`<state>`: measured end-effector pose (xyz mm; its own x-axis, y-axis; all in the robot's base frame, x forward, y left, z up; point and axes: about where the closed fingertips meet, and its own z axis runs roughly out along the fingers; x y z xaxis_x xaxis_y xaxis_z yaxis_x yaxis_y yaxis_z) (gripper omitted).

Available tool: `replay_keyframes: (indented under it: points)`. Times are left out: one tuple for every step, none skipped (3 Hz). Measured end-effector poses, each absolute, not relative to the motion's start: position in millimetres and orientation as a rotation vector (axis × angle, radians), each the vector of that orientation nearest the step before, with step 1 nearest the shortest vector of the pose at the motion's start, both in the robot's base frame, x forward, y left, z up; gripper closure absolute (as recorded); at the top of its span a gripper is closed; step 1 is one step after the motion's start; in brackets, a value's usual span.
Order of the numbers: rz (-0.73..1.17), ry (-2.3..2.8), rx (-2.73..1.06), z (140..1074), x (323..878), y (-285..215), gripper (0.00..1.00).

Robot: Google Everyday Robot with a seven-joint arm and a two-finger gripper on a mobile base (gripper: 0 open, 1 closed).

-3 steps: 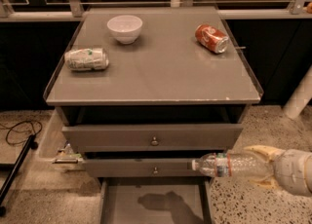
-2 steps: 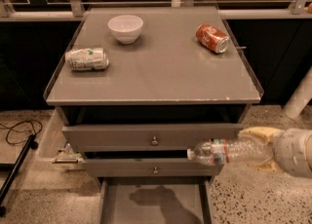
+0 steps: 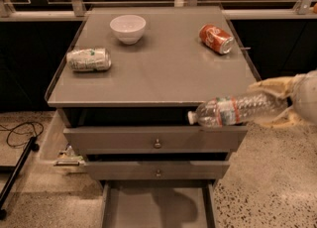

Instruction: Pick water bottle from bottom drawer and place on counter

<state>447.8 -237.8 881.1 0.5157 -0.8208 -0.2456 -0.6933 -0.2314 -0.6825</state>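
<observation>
My gripper (image 3: 277, 104) comes in from the right edge and is shut on the base end of the water bottle (image 3: 233, 111). The clear bottle with its red-and-white label lies sideways in the air, cap pointing left, level with the front edge of the counter (image 3: 163, 68) and in front of the top drawer. The bottom drawer (image 3: 158, 204) is pulled open at the bottom of the view, its grey floor bare with a shadow on it.
On the counter are a white bowl (image 3: 128, 28) at the back, a red soda can (image 3: 216, 38) at the back right and a crushed silver-green can (image 3: 89, 59) on the left. Two upper drawers with knobs (image 3: 157, 143) are slightly open. A black cable (image 3: 17, 134) lies on the floor at left.
The gripper has lifted the bottle from the height of the second drawer up to the counter's front edge.
</observation>
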Motion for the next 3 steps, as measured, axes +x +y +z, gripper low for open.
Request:
replay_keyframes:
  points:
    - [-0.181, 1.167, -1.969, 928.2, 461.3, -220.7, 1.00]
    - [-0.181, 1.167, -1.969, 928.2, 461.4, -220.6, 1.00]
    - [-0.182, 1.139, -1.974, 937.5, 481.6, -216.6, 1.00]
